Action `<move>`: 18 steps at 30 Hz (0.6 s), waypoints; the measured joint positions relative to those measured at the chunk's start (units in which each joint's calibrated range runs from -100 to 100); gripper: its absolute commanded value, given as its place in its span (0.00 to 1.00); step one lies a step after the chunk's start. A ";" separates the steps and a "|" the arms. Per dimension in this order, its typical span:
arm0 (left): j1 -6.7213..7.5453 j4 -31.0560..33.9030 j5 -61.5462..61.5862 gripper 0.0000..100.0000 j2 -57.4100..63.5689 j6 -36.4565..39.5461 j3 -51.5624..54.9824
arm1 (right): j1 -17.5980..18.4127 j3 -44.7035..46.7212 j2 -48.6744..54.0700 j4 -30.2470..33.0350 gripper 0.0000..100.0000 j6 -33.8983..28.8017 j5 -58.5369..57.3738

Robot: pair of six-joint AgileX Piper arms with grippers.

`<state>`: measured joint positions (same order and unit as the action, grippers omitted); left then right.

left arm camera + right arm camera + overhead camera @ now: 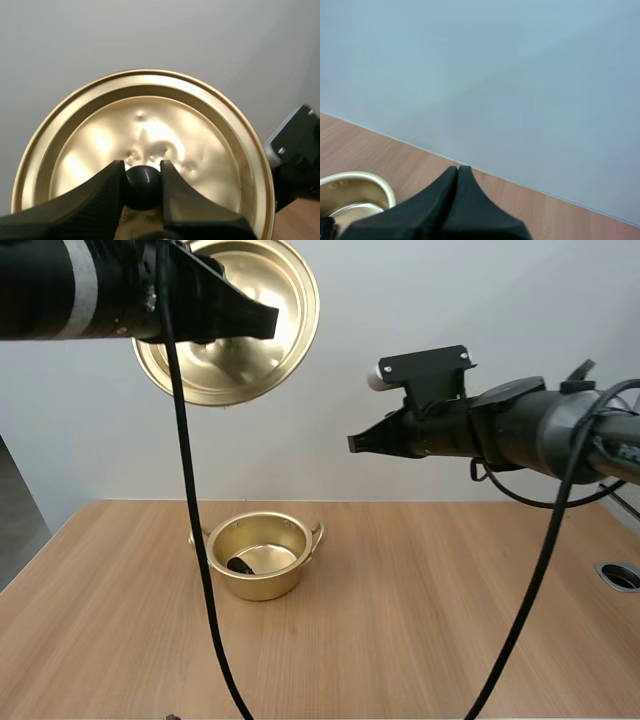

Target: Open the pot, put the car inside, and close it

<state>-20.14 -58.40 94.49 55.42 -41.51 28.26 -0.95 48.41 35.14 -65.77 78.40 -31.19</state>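
Note:
A gold pot [259, 558] stands open on the wooden table, and a small dark car [241, 565] lies inside it. High above the pot's left side, my left gripper [268, 322] holds the gold lid [240, 350] tilted on edge. In the left wrist view its fingers [107, 192] pinch the lid's black knob [142, 186], with the lid [150, 125] facing away. My right gripper [356, 443] hovers in the air above and right of the pot, its fingers together as one wedge [457, 172]. The pot's rim [365, 177] is well below the right gripper.
The wooden table [400, 640] stretches around the pot. A round cable grommet [620, 575] sits near the table's right edge. A plain wall rises behind the table.

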 measured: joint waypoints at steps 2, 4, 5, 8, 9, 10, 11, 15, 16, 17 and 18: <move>0.00 -1.92 -0.02 0.00 -1.80 -2.63 3.40 | -2.37 2.11 3.98 0.00 0.00 0.00 -0.37; 0.00 -5.00 -1.81 0.00 -3.72 -5.73 7.37 | -4.42 4.05 7.54 0.00 0.00 0.00 -0.37; 0.00 -5.84 -2.72 0.00 -4.54 -7.29 8.91 | -5.24 5.19 9.52 0.15 0.00 0.00 -0.37; 0.93 -7.13 -5.96 0.00 -8.74 -11.93 13.64 | -6.42 8.41 15.10 0.92 0.00 0.00 -0.56; 1.33 -7.13 -6.15 0.00 -10.17 -13.15 14.33 | -6.45 9.49 17.09 1.21 0.00 0.00 -0.56; 1.94 -6.70 -5.88 0.00 -12.09 -14.72 14.68 | -6.45 10.30 19.06 1.59 0.00 0.00 -0.56; 2.60 -5.72 -5.94 0.00 -14.00 -16.12 14.87 | -6.45 11.18 21.03 2.17 0.00 -0.14 -0.56; 6.15 0.13 -6.63 0.00 -21.42 -18.63 14.45 | -6.88 14.22 28.44 3.45 0.00 -0.14 -0.56; 7.27 1.97 -7.58 0.00 -23.34 -18.63 13.92 | -6.93 14.79 29.64 3.45 0.00 -0.14 -0.56; 8.41 3.67 -9.04 0.00 -25.08 -18.39 13.36 | -7.14 15.13 30.74 3.74 0.00 -0.14 -0.20; 9.09 4.71 -10.56 0.00 -26.32 -17.99 13.14 | -7.21 15.50 31.20 3.74 0.00 -0.14 -0.20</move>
<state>-11.05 -53.70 83.93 29.10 -59.50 41.40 -8.16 63.91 66.35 -62.03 78.26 -31.39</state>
